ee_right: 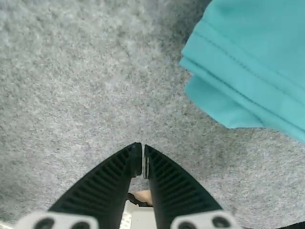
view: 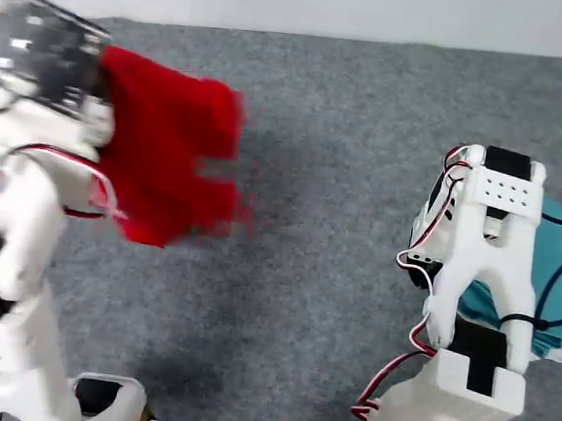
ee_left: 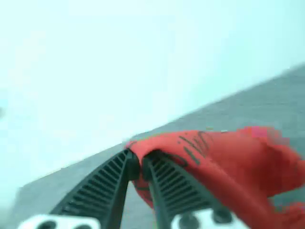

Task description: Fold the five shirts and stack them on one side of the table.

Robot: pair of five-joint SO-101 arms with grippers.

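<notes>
Nearest in the left wrist view, at the lower middle of the frame: the left hand (ee_left: 136, 164), black ribbed jaws pinched tight on a bunched edge of the red shirt (ee_left: 228, 157). Holds that cloth up above the grey bench (ee_left: 271, 95), the rest of the shirt trailing toward the right edge of the frame, blurred at its far end, with dark print on the fabric. Farther back, a pale wall (ee_left: 119, 57) across the upper half. In the right wrist view, again at the lower middle: the right hand (ee_right: 143, 155), jaws closed together with nothing between them. Hangs over the bare grey nap of the bench, apart from the teal shirt (ee_right: 252, 62), which lies folded with layered hems in the upper right of that frame. From the high view, near edge first: the right arm (view: 488, 252), white, rising from the lower right and overlapping the teal shirt at the right edge of the frame. On the other side, the left arm (view: 18, 223), running from the lower left up to the upper left corner. Just right of its tip, the red shirt, spread and blurred in the upper left part of the frame, well apart from the teal one. Beyond, a light strip of wall along the top edge.
</notes>
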